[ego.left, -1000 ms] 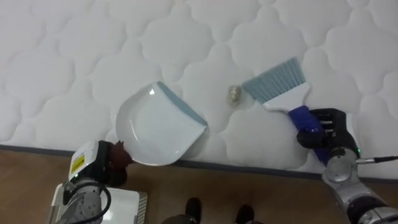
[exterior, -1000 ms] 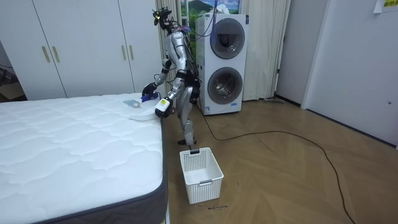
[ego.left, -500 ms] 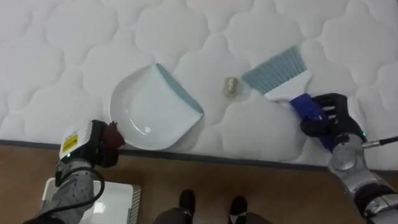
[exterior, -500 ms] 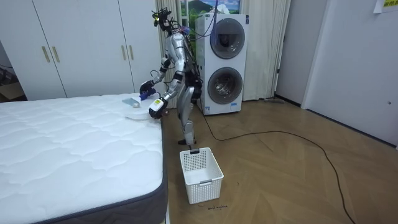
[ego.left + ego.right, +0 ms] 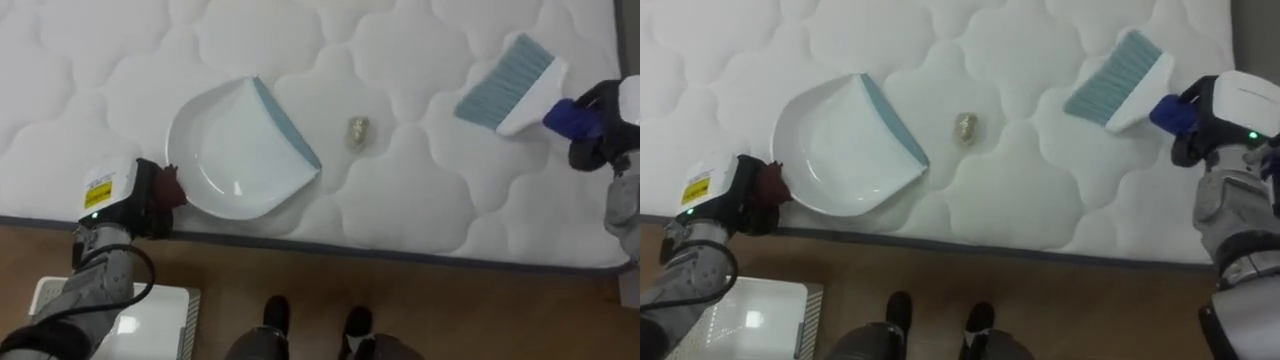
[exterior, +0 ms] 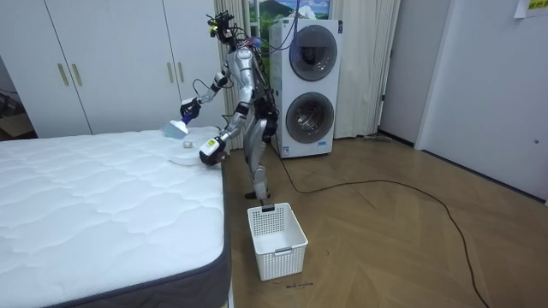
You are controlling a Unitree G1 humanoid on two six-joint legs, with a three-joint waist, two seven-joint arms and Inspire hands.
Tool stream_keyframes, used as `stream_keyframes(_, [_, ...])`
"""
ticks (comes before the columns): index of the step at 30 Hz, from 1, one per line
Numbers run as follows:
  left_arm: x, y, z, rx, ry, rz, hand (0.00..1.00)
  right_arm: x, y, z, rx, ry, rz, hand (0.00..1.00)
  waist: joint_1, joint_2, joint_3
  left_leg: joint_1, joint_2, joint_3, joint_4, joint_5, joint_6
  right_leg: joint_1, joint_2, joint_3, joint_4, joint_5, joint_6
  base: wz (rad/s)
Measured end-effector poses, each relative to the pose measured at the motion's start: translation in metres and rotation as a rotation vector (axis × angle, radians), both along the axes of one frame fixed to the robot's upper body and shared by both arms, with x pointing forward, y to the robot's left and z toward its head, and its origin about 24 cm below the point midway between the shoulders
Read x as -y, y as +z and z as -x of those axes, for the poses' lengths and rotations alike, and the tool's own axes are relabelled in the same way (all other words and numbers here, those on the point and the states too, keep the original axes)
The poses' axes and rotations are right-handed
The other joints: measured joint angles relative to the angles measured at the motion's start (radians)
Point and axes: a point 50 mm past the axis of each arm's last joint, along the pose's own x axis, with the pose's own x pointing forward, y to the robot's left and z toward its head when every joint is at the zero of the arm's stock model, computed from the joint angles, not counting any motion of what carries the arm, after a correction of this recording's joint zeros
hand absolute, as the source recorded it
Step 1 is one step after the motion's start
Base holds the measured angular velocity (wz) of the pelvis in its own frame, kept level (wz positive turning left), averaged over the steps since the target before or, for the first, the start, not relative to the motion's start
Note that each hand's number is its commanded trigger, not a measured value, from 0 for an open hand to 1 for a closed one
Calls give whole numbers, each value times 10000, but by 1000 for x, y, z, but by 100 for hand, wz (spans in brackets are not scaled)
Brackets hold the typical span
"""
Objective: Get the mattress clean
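A white dustpan (image 5: 238, 150) with a grey-blue lip lies flat on the white quilted mattress (image 5: 80, 60) near its edge. My left hand (image 5: 150, 197) is shut on its dark handle at the mattress edge. A small crumpled bit of rubbish (image 5: 357, 129) lies just right of the pan's lip. Far to the right, my right hand (image 5: 600, 140) is shut on the blue handle of a brush (image 5: 510, 84), whose pale blue bristles point towards the rubbish from well apart. In the room view I stand at the bed's side with the brush (image 6: 175, 128) raised above the mattress.
A white slatted basket (image 6: 276, 239) (image 5: 150, 325) stands on the wooden floor beside the bed, and shows below my left arm. Stacked washing machines (image 6: 308, 85) stand behind me. The mattress edge (image 5: 400, 265) runs along my front.
My right hand has lifted the brush up and away to the right, off the mattress near the rubbish. The dustpan has stayed flat in my left hand. The view has shifted a little.
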Motion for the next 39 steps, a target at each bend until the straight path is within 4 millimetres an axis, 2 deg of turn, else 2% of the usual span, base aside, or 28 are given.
stream_keyframes(6, [-11, 4, 0, -343, -184, -626, 100, -11, 11, -13, -797, 1263, 2548, 100, -90, -53, -6, 88, 4, 26, 16, 10, 8, 78, -39, -5, 43, 0, -1, 0])
stream_keyframes(8, [-13, 5, 0, -433, -99, -733, 100, -18, 14, -17, -1070, 1845, 3533, 100, -82, -138, -2, 113, 7, 53, 6, 17, 9, 77, -31, 8, 43, 13, -15, -6])
stream_keyframes(10, [-16, 8, -2, -441, -184, -1172, 100, -27, 16, -22, -1448, 2635, 4858, 100, 11, -371, -15, 126, 99, 162, 2, 14, 2, 63, -2, -1, -9, 79, -66, -12])
stream_keyframes(14, [-15, 11, -5, -446, -250, -1268, 100, -37, 19, -27, -1662, 3134, 6156, 100, 288, -424, -23, 139, 320, 248, -62, 29, -29, 272, 325, -31, -635, 445, -114, -16])
stream_keyframes(19, [-14, 12, -6, -485, -279, -1233, 100, -51, 15, -30, -2320, 3727, 7246, 100, 350, -454, -32, 187, 345, 275, -231, 42, -32, 314, 375, -20, -844, 591, -105, -3])
stream_keyframes(27, [-18, 2, 8, -836, -408, -1154, 100, -82, 0, -28, -2988, 4941, 7682, 100, 375, -603, -54, 544, 421, 297, -394, 84, -101, 690, 488, -28, -1088, 621, -150, -3])
stream_keyframes(29, [-19, -2, 13, -974, -454, -1112, 100, -90, -4, -26, -3084, 5201, 7577, 100, 337, -632, -70, 623, 462, 284, -407, 81, -115, 847, 556, -23, -1236, 663, -160, 0])
stream_keyframes(31, [-18, -5, 16, -1098, -537, -1081, 100, -98, -10, -23, -3148, 5571, 7390, 100, 337, -704, -121, 673, 484, 267, -501, 98, -143, 907, 624, -26, -1382, 736, -163, 0])
stream_keyframes(39, [-17, -12, 26, -1235, -690, -935, 100, -124, -8, -20, -2979, 6401, 7098, 100, 334, -708, -149, 645, 556, 256, -509, 100, -170, 993, 739, -82, -1692, 933, -215, -3])
